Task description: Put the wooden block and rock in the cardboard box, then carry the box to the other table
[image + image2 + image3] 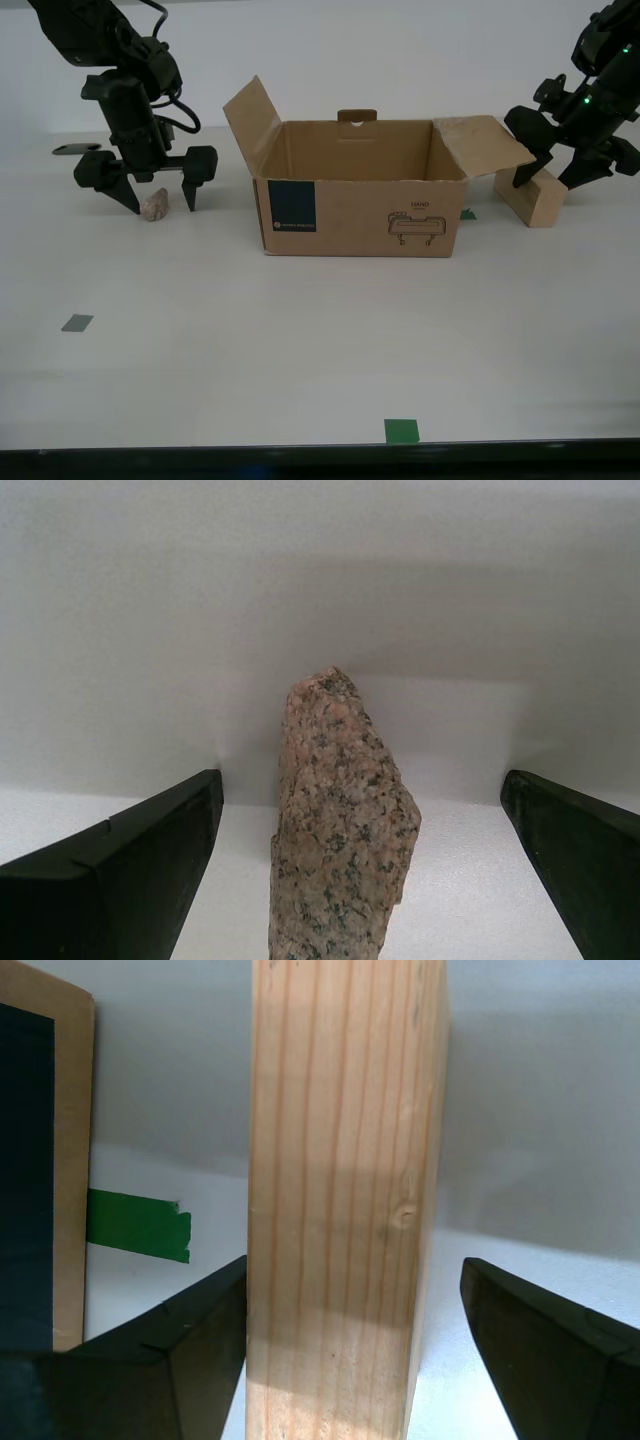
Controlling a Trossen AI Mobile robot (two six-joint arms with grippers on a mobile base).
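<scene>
In the exterior view the cardboard box point(360, 190) stands open at the middle of the bench point(300, 340), flaps up. The rock point(153, 206) lies at its nine o'clock, well apart from it, on the bench. The wooden block point(532, 196) sits at its three o'clock, near the side flap.

My second pincer point(146, 192) hangs spread over the rock. In the second wrist view the rock point(340, 830) stands between the two fingers point(130, 880) with clear bench on both sides, its long axis running away from the camera.

My first pincer point(548, 170) is spread around the block. In the first wrist view the block point(345, 1210) fills the gap, long axis pointing away; one finger point(180, 1360) looks to be touching its side, the other stands apart.

I judge both pincers are lined up; closing is what each grasp needs next.
</scene>
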